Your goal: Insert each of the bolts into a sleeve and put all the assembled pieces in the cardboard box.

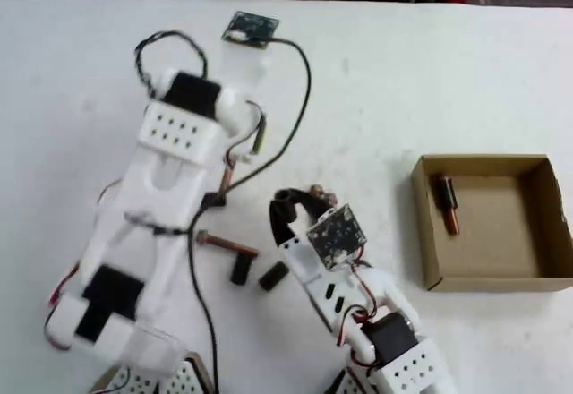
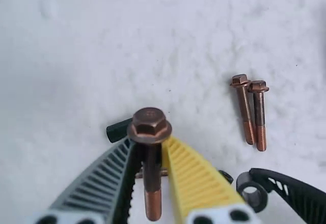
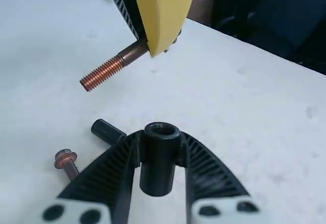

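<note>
Your left gripper (image 2: 151,150) clamped on a copper bolt (image 2: 149,126), your right gripper (image 3: 159,141) closed around a black sleeve (image 3: 158,165), bolt's threaded tip near it.

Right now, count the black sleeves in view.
4. One sleeve is in the right gripper; two loose sleeves lie close together on the table; one fitted sleeve sits on the bolt in the cardboard box. More may be hidden.

Your left claw (image 2: 147,141): one grey ribbed finger, one yellow, white base with dark screw holes behind. Your right claw (image 3: 159,142): both fingers black, ribbed. Behind claws you see white shells, black motor blocks, black cable (image 1: 309,81), red wires, circuit board (image 1: 337,235).
</note>
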Motion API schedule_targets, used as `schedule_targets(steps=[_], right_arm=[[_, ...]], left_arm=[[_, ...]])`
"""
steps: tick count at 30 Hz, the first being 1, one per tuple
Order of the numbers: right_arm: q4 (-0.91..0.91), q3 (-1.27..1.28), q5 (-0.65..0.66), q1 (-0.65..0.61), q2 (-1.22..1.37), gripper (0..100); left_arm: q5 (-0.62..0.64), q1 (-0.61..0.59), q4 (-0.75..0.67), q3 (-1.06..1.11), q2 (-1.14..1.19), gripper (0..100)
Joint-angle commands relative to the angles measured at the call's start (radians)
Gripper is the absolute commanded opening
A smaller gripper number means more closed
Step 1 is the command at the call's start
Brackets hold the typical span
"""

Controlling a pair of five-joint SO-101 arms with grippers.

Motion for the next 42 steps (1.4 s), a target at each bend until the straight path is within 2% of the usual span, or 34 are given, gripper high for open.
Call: schedule_targets(steps=[1,5,8,13,16,20,31,36,42], right_arm=[[-0.070,0.009,-0.011,-0.030,-0.007,1.6],[-0.108,0.009,-0.026,-0.061,-0.007,1.6],[-0.108,0.009,-0.109,-0.061,-0.010,1.6],[-0.108,0.009,-0.163,-0.061,-0.013,1.6],[-0.131,0.009,-0.213,-0.061,-0.013,1.6],[-0.194,0.009,-0.216,-0.062,-0.013,1.6],[-0.209,0.009,-0.215,-0.064,-0.012,1.6],[-0.205,0.009,-0.212,-0.119,-0.005,1.6],[-0.205,0.009,-0.212,-0.117,-0.005,1.6]], left_arm=[[-0.014,-0.022,-0.166,0.163,-0.242,2],[-0.009,-0.028,-0.236,0.252,-0.375,2],[-0.008,-0.022,-0.244,0.276,-0.455,2],[0.046,-0.021,-0.259,0.282,-0.567,2],[0.055,-0.004,-0.264,0.282,-0.602,2],[0.060,0.039,-0.279,0.302,-0.618,2],[0.055,0.056,-0.672,0.694,-0.924,2],[0.055,0.108,-0.743,0.818,-1.032,2],[0.054,0.166,-0.822,0.988,-1.202,2]])
